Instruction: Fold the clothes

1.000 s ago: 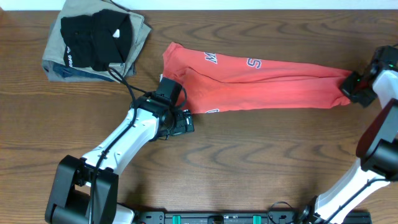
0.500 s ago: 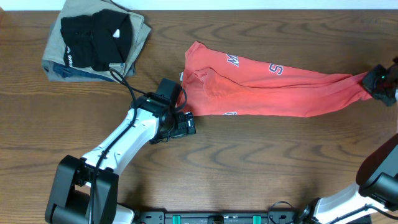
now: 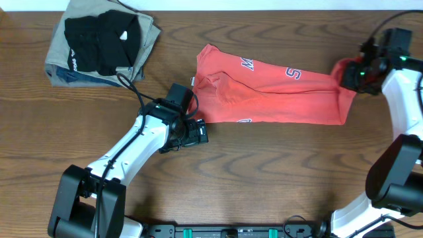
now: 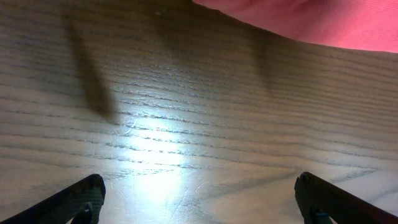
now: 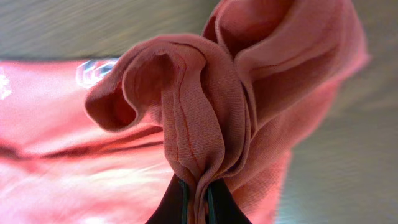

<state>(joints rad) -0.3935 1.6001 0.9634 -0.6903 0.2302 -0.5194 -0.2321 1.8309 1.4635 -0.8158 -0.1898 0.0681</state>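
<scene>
One red-orange, white-lettered T-shirt (image 3: 271,92) lies on the table (image 3: 264,185), drawn out into a long, rumpled band. One end of it is gathered in the right pincer (image 3: 357,74), which is clenched on a fold of the cloth. The right wrist view shows the fabric (image 5: 205,99) pinched at the closed tips (image 5: 198,193) and billowing out past them in several loose loops. From that pincer the shirt stretches across the wood towards the left pincer (image 3: 198,132), and its other end stops just beside it. The left pincer is released, jaws wide apart over bare wood, grasping nothing. In its wrist view the two fingertips (image 4: 81,193) sit at the lower corners, and the shirt's edge (image 4: 323,18) lies ahead of them, not touching. Past the left pincer, on the side away from the right one and well apart from the shirt, sits one pile of folded pieces: one black garment (image 3: 102,39) on top of one grey-tan garment (image 3: 149,41), with dark blue cloth beneath
</scene>
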